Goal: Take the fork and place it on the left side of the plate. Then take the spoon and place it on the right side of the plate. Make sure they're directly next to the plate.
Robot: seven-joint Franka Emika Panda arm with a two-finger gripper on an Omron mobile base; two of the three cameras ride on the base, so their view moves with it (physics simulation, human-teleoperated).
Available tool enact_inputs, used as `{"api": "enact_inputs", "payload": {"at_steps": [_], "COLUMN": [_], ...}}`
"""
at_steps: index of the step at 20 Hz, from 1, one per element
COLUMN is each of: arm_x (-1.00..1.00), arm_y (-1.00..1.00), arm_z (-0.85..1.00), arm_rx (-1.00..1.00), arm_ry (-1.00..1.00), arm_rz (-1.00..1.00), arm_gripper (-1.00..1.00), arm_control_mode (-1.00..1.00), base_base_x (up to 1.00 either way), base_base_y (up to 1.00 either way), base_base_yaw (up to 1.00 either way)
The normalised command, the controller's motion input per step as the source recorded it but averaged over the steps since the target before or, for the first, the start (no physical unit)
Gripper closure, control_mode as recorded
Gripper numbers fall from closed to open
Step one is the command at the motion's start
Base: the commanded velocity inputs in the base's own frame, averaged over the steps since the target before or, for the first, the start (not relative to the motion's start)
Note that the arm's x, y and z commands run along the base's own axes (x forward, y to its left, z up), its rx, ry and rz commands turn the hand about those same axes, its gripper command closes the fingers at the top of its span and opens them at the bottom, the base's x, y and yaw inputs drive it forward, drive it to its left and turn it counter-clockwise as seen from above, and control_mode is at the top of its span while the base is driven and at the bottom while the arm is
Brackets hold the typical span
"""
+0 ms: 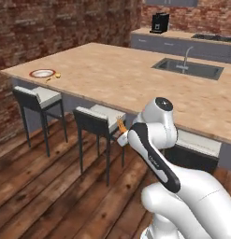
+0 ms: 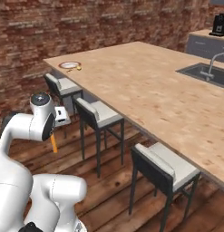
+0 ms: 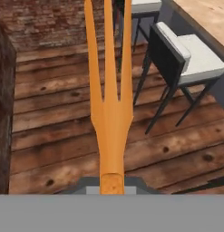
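My gripper (image 3: 111,183) is shut on the fork (image 3: 109,113), a slim orange one whose tines run up the middle of the hand view. The held fork (image 1: 120,125) hangs off the counter, above the wooden floor and near the bar stools; from the right base it is the orange fork (image 2: 54,142) below my hand. The plate (image 1: 41,73), red-rimmed with a white centre, lies at the far left corner of the island counter. The spoon (image 1: 54,76) lies just right of it. From the other side the plate (image 2: 70,65) and the spoon (image 2: 79,68) are small and far away.
The long wooden island counter (image 1: 117,79) has a sink (image 1: 188,68) with a tap at its far right. Several grey-cushioned bar stools (image 1: 96,119) stand along the counter's near edge, between me and the plate. A coffee machine (image 1: 159,23) sits on the back counter.
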Motion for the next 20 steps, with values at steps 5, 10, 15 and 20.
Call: {"api": "enact_inputs", "payload": {"at_steps": [5, 10, 15, 20], "arm_x": [0.0, 0.0, 0.0, 0.0], "arm_y": [0.0, 0.0, 0.0, 0.0], "arm_z": [0.0, 0.0, 0.0, 0.0], "arm_rx": [0.0, 0.0, 0.0, 0.0], "arm_ry": [0.0, 0.0, 0.0, 0.0], "arm_rz": [0.0, 0.0, 0.0, 0.0], "arm_gripper": [1.0, 1.0, 1.0, 1.0], "arm_control_mode": [1.0, 1.0, 1.0, 1.0], "base_base_x": [0.98, 0.96, 0.9, 0.89], "base_base_y": [0.87, 0.93, 1.0, 1.0], "base_base_yaw": [-0.37, -0.35, -0.28, -0.27]}}
